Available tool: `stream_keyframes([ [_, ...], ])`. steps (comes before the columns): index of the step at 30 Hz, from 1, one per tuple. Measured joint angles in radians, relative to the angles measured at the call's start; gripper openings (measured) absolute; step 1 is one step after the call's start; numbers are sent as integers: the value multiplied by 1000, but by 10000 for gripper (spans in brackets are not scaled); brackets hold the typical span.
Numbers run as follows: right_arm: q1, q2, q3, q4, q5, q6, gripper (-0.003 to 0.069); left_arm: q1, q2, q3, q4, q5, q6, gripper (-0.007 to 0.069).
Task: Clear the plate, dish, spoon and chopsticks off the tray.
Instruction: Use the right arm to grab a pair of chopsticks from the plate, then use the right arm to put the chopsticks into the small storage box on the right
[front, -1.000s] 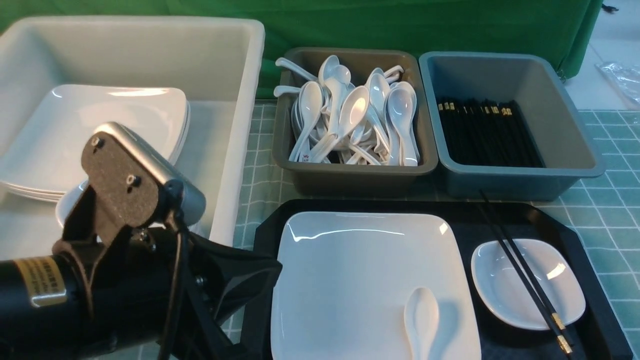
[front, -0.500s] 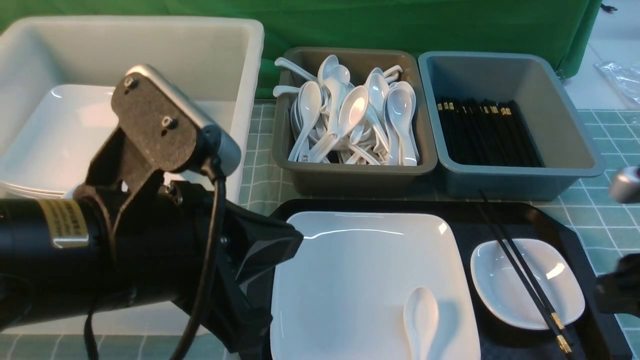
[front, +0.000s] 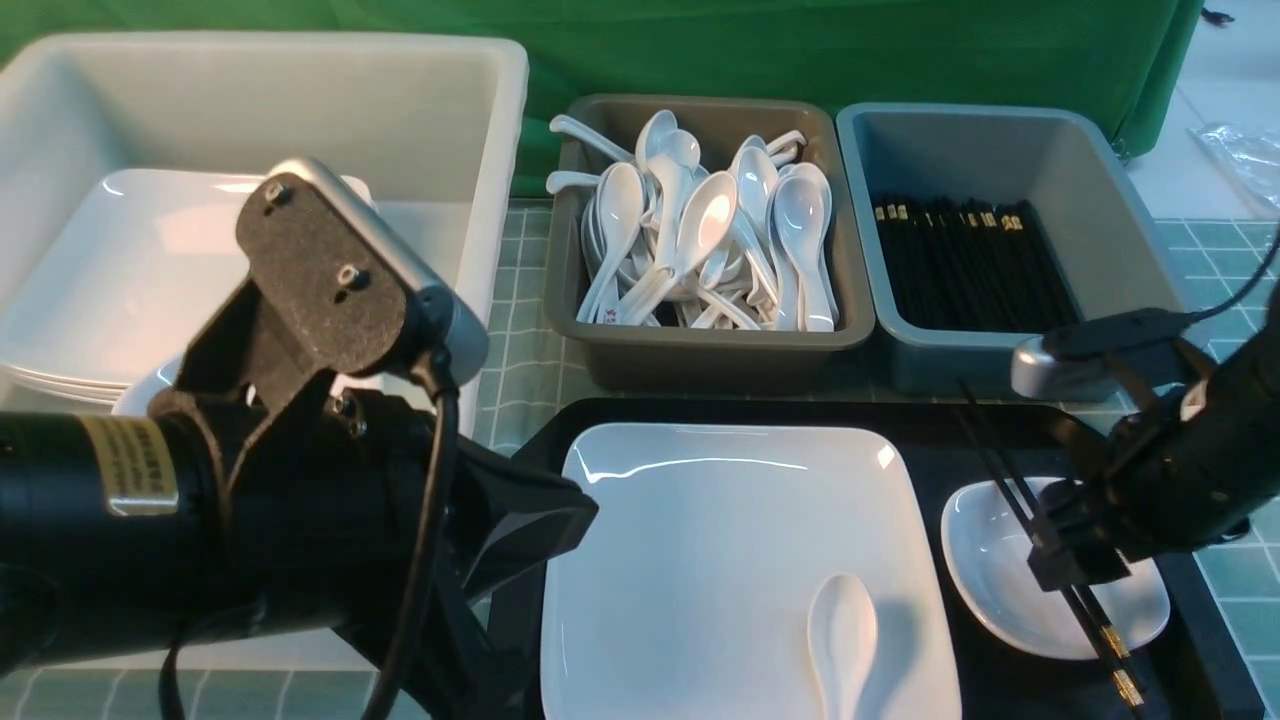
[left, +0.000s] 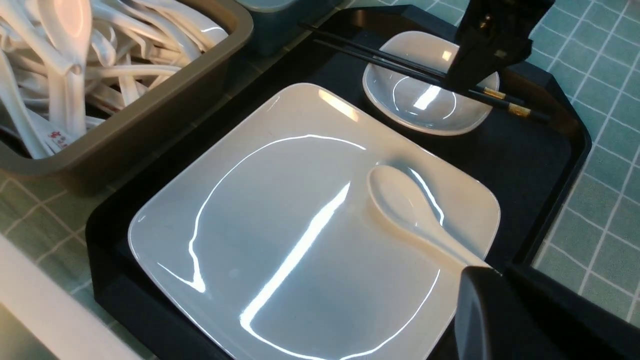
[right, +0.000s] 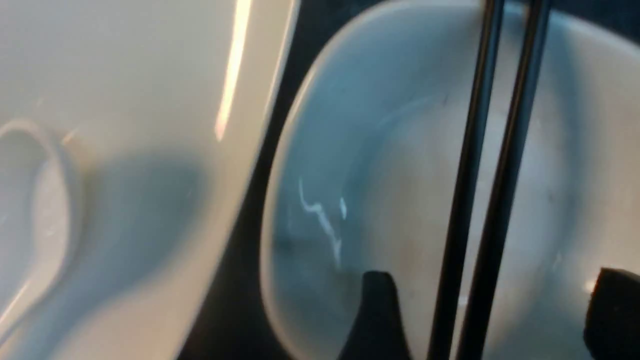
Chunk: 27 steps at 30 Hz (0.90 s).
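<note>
The right claw (right: 492, 287) is opened wide, and nothing is gripped by it. Its two fingers are held apart, one on each side of the chopsticks (right: 472, 200), low over the dish (right: 400, 200). Whether the sticks are touched by the fingers cannot be told.

The two thin black sticks are laid side by side across the dish. Their thick ends, with shiny gold bands, are pointed to the near side, and their thin ends are stretched past the far edge of the tray (front: 1010, 690).

The left claw (left: 495, 272) is closed, and nothing is held in it. It is held up at the left side of the plate (front: 730, 540).

The big white plate is set in the left part of the black tray, and the small white dish is set in the right part. A gap is left between them. On the right part of the plate, toward the near side, the spoon (front: 842, 630) is laid, with its handle pointed to the near side.

The tray is set on the counter (front: 1235, 400), which is covered in green squares. On the far side, white spoons are heaped in a brown bin (front: 700, 360), and black sticks are piled in a blue-gray bin (front: 1000, 365) to its right. On the left, white plates (front: 130, 270) are stacked in a white tub (front: 290, 90). Behind the bins, a green cloth (front: 800, 50) is hung.
</note>
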Motion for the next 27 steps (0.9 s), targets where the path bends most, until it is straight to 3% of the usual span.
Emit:
stream_keyframes([
  [6, 0, 99, -1, -23, -79, -2, 537, 0, 0, 0, 0, 3, 3, 17],
  [11, 1, 139, -3, -29, -98, -6, 395, 0, 0, 0, 1, 3, 3, 17],
  [14, 1, 140, -3, -33, -97, -29, 232, 0, 0, 0, 1, 3, 3, 17],
  [15, 1, 140, -3, -33, -96, -31, 222, 0, 0, 0, 1, 3, 3, 17],
  [16, 3, 136, -3, -33, -84, -45, 146, 0, 0, 0, 1, 3, 3, 17],
  [17, 6, 131, -3, -34, -70, -52, 116, 0, 0, 0, 1, 3, 3, 17],
  [24, 72, -2, -113, -36, 169, -84, 121, 0, 0, 0, 1, -6, 7, 17],
  [27, 94, -44, -206, -28, 180, -74, 121, 0, 0, 0, 1, -52, 11, 17],
])
